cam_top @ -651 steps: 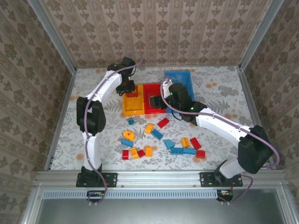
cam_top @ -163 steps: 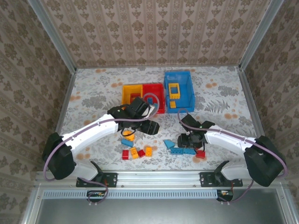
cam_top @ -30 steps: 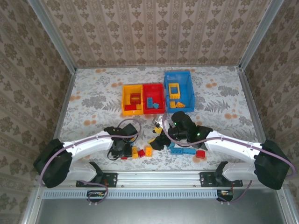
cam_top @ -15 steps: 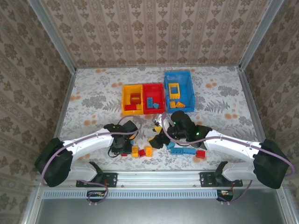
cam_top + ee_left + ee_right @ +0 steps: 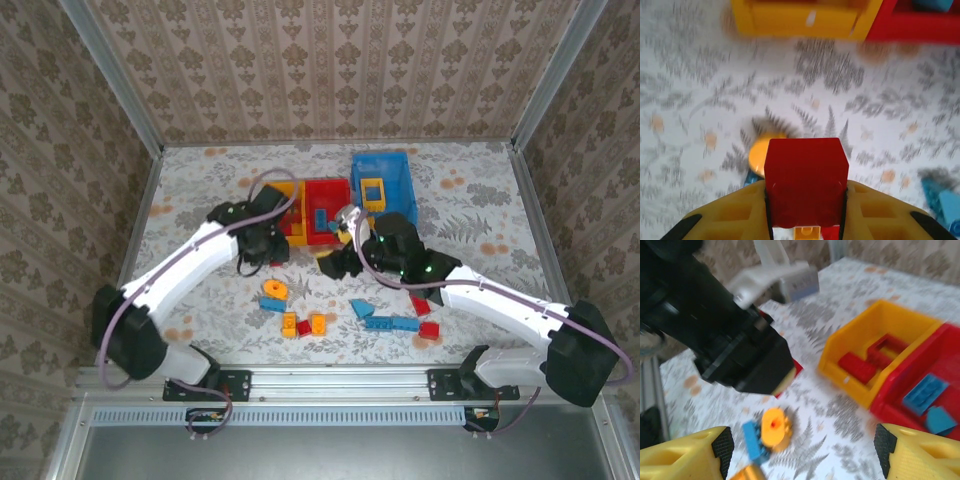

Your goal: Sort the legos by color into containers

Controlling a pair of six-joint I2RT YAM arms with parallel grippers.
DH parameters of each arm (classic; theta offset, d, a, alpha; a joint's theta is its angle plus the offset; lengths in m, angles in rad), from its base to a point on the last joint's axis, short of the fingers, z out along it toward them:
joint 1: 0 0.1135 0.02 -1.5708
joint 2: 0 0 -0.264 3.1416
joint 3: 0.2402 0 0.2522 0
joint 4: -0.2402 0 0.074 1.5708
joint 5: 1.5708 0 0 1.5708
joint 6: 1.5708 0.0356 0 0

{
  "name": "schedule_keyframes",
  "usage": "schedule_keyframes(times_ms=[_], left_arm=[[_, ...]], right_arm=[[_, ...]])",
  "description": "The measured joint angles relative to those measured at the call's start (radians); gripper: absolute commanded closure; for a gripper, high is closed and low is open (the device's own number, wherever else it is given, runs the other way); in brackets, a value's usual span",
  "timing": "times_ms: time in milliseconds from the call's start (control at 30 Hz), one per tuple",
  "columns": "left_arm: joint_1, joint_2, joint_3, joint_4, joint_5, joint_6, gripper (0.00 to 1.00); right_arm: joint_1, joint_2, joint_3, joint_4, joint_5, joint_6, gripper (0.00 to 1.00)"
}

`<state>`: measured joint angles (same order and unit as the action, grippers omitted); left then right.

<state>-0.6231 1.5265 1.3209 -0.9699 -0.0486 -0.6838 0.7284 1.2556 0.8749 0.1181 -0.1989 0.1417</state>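
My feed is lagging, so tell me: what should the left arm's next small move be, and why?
Probably ease the left gripper forward over the yellow bin. It is clamped on a red brick, and that bin lies just ahead and already contains other red bricks.

A fern-patterned table [image 5: 480, 200] sits between damask-papered walls [image 5: 330, 70].

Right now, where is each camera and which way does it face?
Top external: above and behind the bases, looking down on the table; left arm and right arm show.
Left wrist: on that wrist, facing the yellow bin and red bin; its fingers clamp a red brick.
Right wrist: on that wrist, facing the left gripper and bins; its open fingertips frame the bottom corners.
Shared: both wrist views catch the yellow bin and round orange brick.
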Motion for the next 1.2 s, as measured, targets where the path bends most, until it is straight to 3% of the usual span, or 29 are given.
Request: schedule_keyframes(times_ms=[233,433,667,833,900,1200], left_arm=[[0.117,0.303,0.232,0.031,0.045,0.118,0.77],[0.159,0.432,0.314,0.047,0.077,0.175,0.75],[0.159,0.497,0.329,0.092,0.129,0.187,0.71],[0.160,0.505,0.329,0.109,0.143,0.187,0.48],[0.166,0.505,0.329,0.112,0.147,0.185,0.43],[0.185,0.477,0.312,0.119,0.150,0.180,0.45]], right_arm=[[-0.061,0.029,0.027,0.004,0.037,0.026,0.23],[-0.063,0.029,0.027,-0.002,0.039,0.045,0.23],[-0.063,0.029,0.027,-0.019,0.043,0.050,0.23],[-0.063,0.029,0.027,-0.031,0.050,0.054,0.23],[-0.063,0.029,0.027,-0.036,0.054,0.057,0.23],[-0.065,0.003,-0.013,-0.082,0.075,0.065,0.25]])
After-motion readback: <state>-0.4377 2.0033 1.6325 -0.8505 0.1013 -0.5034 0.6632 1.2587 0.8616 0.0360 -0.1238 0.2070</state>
